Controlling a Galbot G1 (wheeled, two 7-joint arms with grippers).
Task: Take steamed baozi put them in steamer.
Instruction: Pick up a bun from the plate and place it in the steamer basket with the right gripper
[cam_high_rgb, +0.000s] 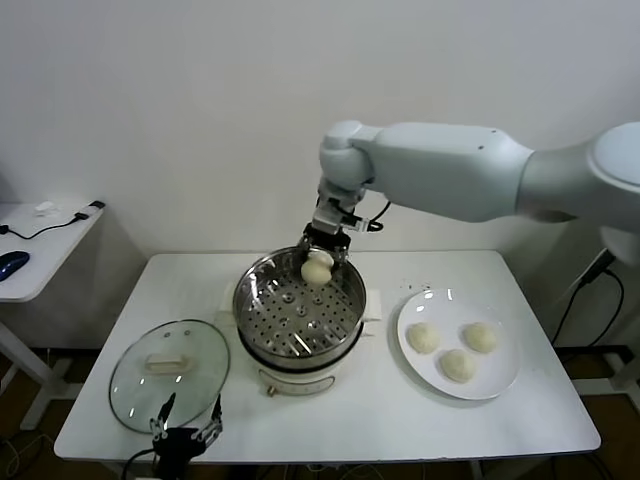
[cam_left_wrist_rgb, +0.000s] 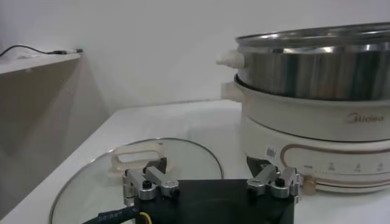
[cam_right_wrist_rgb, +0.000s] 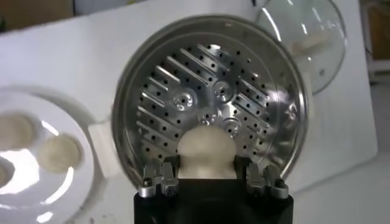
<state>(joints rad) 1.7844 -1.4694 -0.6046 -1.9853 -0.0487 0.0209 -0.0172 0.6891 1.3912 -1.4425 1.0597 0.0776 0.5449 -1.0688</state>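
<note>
The right arm is reaching in over the worktop's far edge, its pincer (cam_high_rgb: 318, 262) clamping a bun. The left pincer (cam_high_rgb: 186, 432) is sitting spread at the near-left edge.

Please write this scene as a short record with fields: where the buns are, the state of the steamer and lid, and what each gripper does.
held bun: one bun between the fingers of the right gripper, over the far edge of the steamer
steamer tray: bare, no bun lying on it
plate: white plate to the right of the steamer, with three buns
lid: glass lid flat on the table, to the left of the steamer
left gripper: left gripper open, low at the near table edge beside the lid, holding nothing
</note>
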